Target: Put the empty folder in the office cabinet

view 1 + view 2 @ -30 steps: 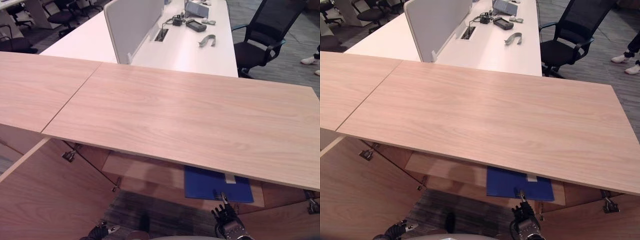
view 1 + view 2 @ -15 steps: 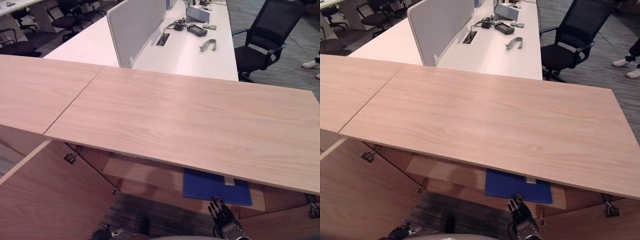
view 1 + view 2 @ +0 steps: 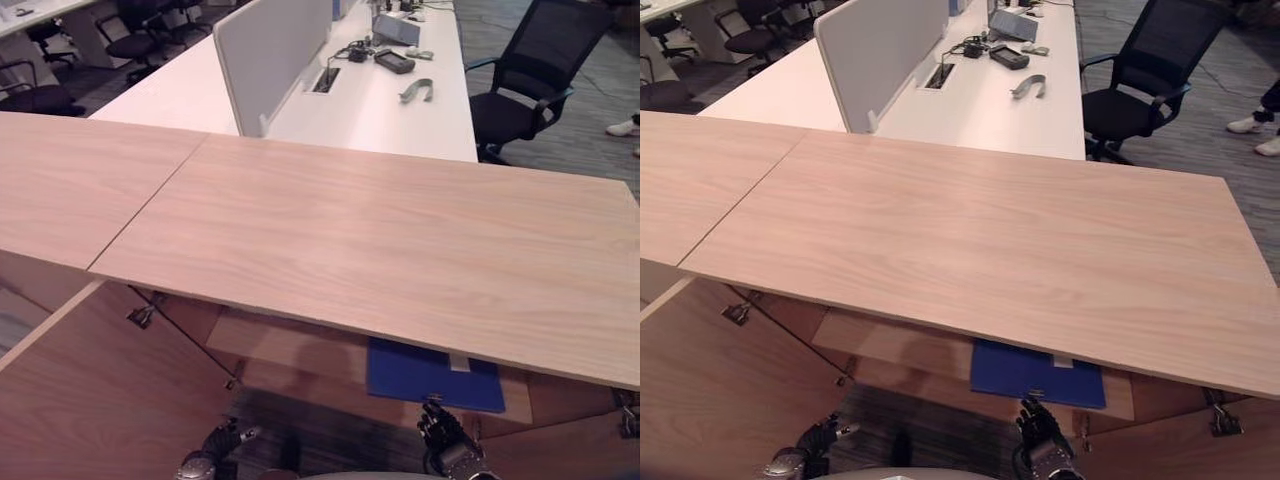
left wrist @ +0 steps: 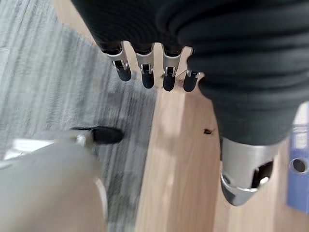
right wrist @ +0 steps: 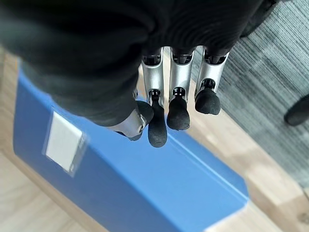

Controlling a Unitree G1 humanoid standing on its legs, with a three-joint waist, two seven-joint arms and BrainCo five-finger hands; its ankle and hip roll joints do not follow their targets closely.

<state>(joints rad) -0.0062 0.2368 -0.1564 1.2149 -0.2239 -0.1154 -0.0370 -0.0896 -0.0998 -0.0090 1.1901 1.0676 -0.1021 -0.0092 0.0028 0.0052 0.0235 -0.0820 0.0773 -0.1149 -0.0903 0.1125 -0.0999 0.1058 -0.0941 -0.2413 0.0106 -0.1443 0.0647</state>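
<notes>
A blue folder (image 3: 430,372) with a white spine label lies flat on the wooden shelf (image 3: 290,345) inside the cabinet, under the wide wooden top (image 3: 380,230). My right hand (image 3: 445,440) hangs just in front of the folder's near edge. In the right wrist view its fingers (image 5: 176,96) are bent toward the thumb, reach over the blue folder (image 5: 145,193) and hold nothing. My left hand (image 3: 215,447) is low at the left, in front of the cabinet over the grey carpet, open with relaxed fingers (image 4: 145,67) and empty.
An open cabinet door (image 3: 90,400) stands at the left and another (image 3: 560,450) at the lower right. Behind the cabinet are a white desk (image 3: 380,100) with a grey divider and small devices, a black office chair (image 3: 530,70), and a person's shoe (image 3: 620,127).
My right hand has drawn back a little from the folder's front edge. My left hand has come up and further into view. The camera has shifted slightly.
</notes>
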